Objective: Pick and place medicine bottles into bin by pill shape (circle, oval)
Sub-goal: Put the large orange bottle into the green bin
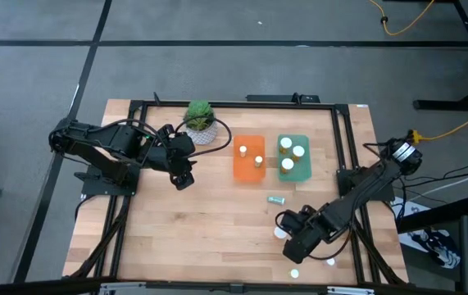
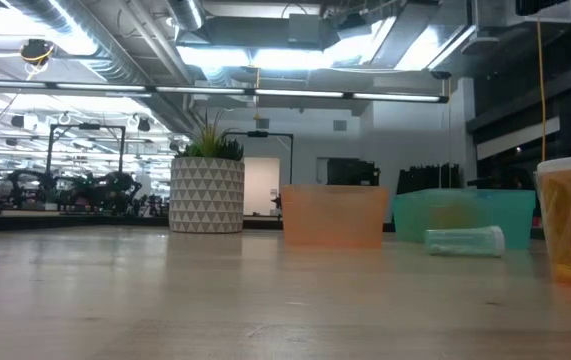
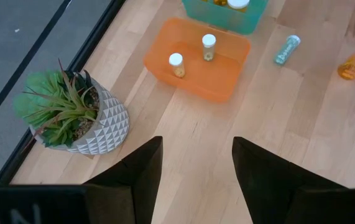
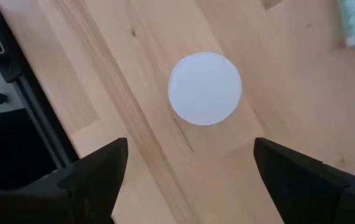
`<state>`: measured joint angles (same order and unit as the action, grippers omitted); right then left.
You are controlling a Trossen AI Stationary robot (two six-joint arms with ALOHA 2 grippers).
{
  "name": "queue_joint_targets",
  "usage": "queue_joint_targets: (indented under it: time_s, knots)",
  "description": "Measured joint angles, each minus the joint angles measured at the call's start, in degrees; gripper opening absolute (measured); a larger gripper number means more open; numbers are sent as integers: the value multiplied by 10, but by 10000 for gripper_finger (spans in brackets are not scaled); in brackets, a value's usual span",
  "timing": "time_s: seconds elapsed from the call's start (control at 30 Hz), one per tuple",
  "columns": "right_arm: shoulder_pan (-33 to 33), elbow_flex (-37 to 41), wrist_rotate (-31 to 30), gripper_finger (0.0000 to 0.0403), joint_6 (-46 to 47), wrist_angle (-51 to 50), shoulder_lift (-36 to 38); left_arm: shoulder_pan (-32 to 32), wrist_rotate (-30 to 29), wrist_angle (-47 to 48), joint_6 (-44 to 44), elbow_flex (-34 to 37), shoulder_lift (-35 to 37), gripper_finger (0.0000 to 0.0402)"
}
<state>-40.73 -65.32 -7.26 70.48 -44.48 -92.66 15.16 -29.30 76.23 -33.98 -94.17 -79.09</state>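
Your right pincer [image 1: 293, 246] is hovering near the counter's [image 1: 201, 229] front right corner, well forward of the orange bin [image 1: 248, 157], fingers spread wide over an upright white-capped bottle [image 4: 204, 88], not touching it. Bare wood is lying all around that cap. A green bottle [image 1: 276, 199] is lying on its side between the bin and that pincer. Your left pincer [image 3: 196, 177] is waiting open beside the plant [image 1: 200, 120], left of the bin, which is holding two bottles [image 1: 242, 151].

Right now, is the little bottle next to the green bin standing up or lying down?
Lying down. The small bottle rests on its side on the table, outside the teal bin; the low view shows it flat too.
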Motion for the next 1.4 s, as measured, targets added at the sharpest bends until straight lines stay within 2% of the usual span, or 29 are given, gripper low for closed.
queue_joint_targets:
  time_s: [0.43, 0.93, 1.4]
  knots:
    - [34, 0, 28, 349, 28, 21, -73, 0, 0, 0, 0, 0, 0, 187]
    - [84, 0, 29, 347, 30, 22, -81, 0, 0, 0, -4, 0, 0, 187]
    - [84, 0, 28, 276, 32, -8, -80, 0, 0, 0, -4, 0, 0, 187]
